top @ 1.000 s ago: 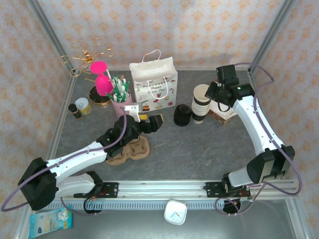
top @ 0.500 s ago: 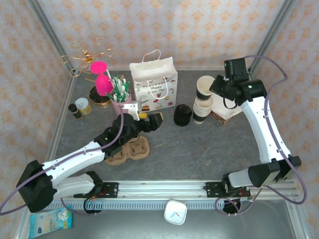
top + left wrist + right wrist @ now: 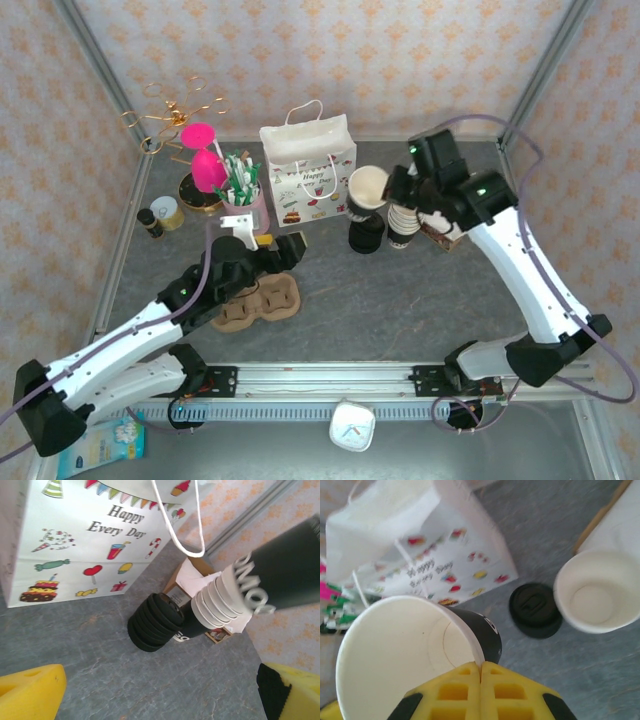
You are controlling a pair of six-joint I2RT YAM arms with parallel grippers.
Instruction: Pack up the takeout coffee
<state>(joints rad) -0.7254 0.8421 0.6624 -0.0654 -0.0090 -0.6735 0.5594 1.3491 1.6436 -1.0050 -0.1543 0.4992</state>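
**Item 1:** paper cup (image 3: 368,188) (dark outside, white inside, no lid on).
**Location:** off the table, tilted, above the pile of black lids (image 3: 366,232), between gift bag (image 3: 310,165) and stack of cups (image 3: 403,220).
**Held by:** right gripper (image 3: 395,190), clenched on the rim wall.
**Left gripper** (image 3: 285,250): released, empty, near the cardboard carrier (image 3: 262,303).
**Handling (judged):** light, thin, crushable; the rim is the stiffest hold.
**Room:** bare table (image 3: 400,310) towards the arms; bag and stack crowd both sides.

The paper cup (image 3: 395,650) is matt black outside, plain white inside. The stacked lids (image 3: 152,622) are black plastic. The gift bag (image 3: 75,545) is smooth printed paper. The table (image 3: 150,685) looks grey and matt.
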